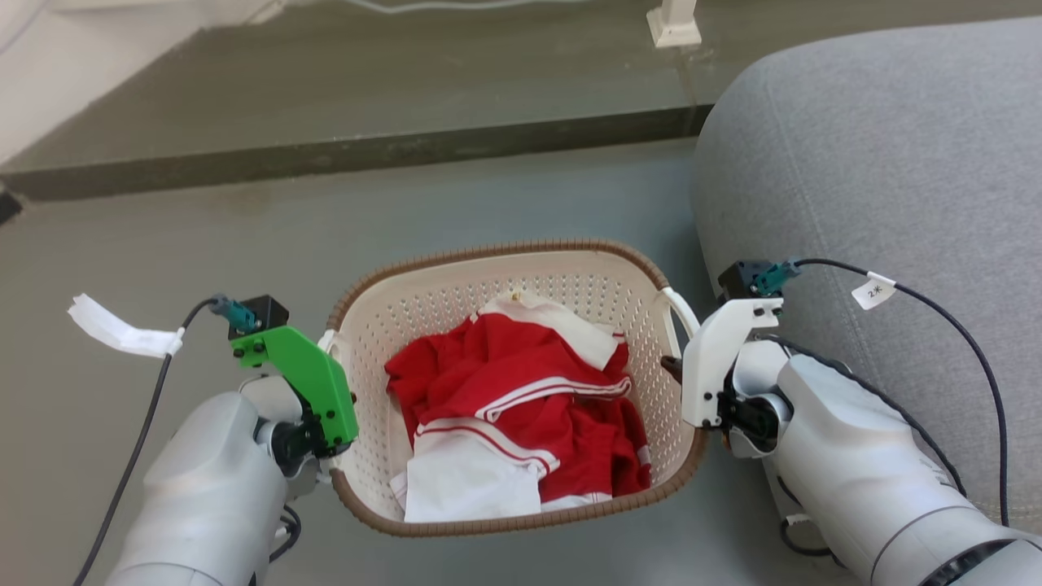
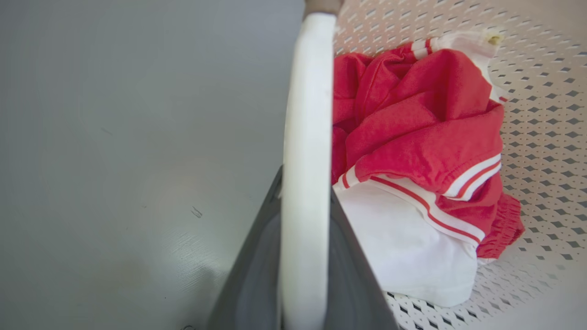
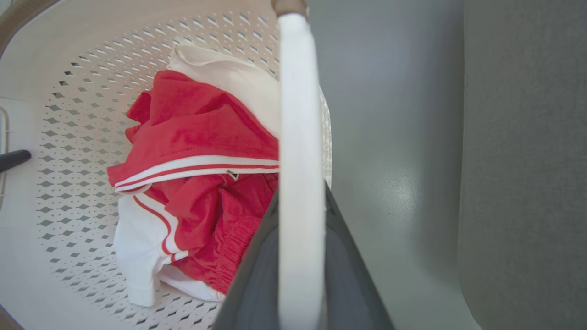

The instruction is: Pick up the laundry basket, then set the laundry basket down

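The laundry basket (image 1: 456, 293) is cream-white and perforated with a brown woven rim, and sits low in the middle of the head view on or just above the grey floor; I cannot tell which. A crumpled red and white garment (image 1: 521, 407) lies inside it. My left gripper (image 1: 326, 391), under its green mount, is at the basket's left side. In the left wrist view the left gripper (image 2: 306, 183) is shut on the white loop handle (image 2: 307, 114). My right gripper (image 1: 682, 368) is at the right side, and the right gripper (image 3: 300, 197) is shut on the other white handle (image 3: 300, 114).
A large grey cushion (image 1: 879, 163) stands close to the basket's right side, touching my right forearm. A dark step edge (image 1: 350, 155) crosses the floor behind the basket, with a white post foot (image 1: 674, 24) beyond it. Open floor lies to the left.
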### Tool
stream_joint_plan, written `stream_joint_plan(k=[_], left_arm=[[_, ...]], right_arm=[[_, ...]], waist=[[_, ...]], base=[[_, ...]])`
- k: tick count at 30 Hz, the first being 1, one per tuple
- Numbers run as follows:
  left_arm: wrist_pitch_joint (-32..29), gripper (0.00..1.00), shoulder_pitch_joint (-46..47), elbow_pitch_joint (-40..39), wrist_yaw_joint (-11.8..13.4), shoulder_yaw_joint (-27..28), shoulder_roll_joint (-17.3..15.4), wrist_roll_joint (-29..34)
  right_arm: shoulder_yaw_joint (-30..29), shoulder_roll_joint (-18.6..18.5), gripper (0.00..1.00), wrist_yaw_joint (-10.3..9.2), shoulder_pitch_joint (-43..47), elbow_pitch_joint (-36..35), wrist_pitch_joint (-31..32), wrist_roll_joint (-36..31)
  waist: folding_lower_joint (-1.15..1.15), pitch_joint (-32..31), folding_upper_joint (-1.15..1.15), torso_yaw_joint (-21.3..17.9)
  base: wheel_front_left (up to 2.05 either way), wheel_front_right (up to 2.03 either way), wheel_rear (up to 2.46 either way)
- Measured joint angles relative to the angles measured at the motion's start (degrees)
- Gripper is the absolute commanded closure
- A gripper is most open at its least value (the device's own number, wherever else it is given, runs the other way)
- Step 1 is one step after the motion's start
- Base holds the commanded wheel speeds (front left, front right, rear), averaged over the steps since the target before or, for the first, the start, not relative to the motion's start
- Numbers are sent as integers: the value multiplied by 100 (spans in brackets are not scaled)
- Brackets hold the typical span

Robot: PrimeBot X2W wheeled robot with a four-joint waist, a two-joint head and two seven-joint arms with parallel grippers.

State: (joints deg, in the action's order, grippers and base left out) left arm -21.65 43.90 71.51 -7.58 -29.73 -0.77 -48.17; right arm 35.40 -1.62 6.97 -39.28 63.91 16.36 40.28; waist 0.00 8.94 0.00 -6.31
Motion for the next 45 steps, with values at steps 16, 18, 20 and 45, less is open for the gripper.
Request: stream_joint_plan(k=[16, 18, 20, 45], left_arm=[[-304, 100, -376, 14, 0, 38, -46, -201], [-336, 100, -405, 13, 0, 38, -54, -211], [-354, 100, -408, 11, 0, 38, -66, -218], [-411, 100, -543, -24, -1, 18, -146, -360]], right_arm=[[243, -14, 100, -3, 338, -63, 456, 431], [271, -14, 100, -3, 338, -63, 493, 466], [305, -13, 100, -3, 337, -66, 515, 472], [542, -5, 100, -8, 336, -69, 611, 678]], waist=[[0, -691, 0, -141], [0, -713, 0, -153], [0, -734, 0, -164], [0, -841, 0, -198]], base=[[0, 0, 0], [0, 0, 0], [0, 0, 0], [0, 0, 0]])
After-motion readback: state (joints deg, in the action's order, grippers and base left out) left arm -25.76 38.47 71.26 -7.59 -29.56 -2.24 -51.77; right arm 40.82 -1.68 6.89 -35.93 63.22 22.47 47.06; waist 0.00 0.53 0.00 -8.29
